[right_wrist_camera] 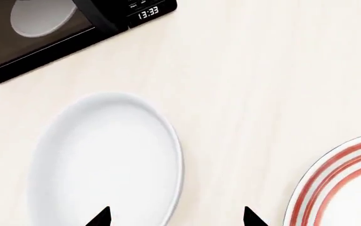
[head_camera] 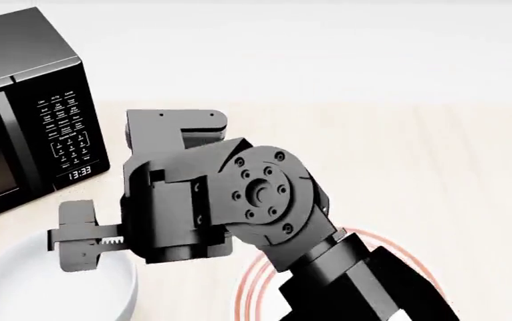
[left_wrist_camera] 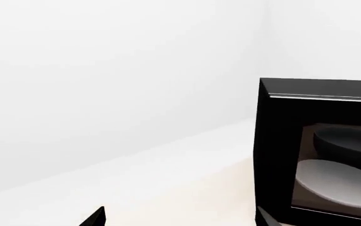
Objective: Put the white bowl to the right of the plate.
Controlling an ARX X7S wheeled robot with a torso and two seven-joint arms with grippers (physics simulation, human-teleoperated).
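Task not yet done: white bowl [right_wrist_camera: 105,162] sits on table [right_wrist_camera: 243,80] left of plate [right_wrist_camera: 340,183], ungrasped; right end effector [right_wrist_camera: 175,217] spread wide, empty, above bowl's rim; left end effector's state can't tell.

The right arm's dark grey jointed wrist [head_camera: 261,194] reached across the head view, its black toothed gripper [head_camera: 82,235] pointing left. In the right wrist view two black fingertips [right_wrist_camera: 100,217] stood well apart, jaws spread wide with nothing between them. The left gripper [left_wrist_camera: 180,221] showed only two dark tips, likewise parted
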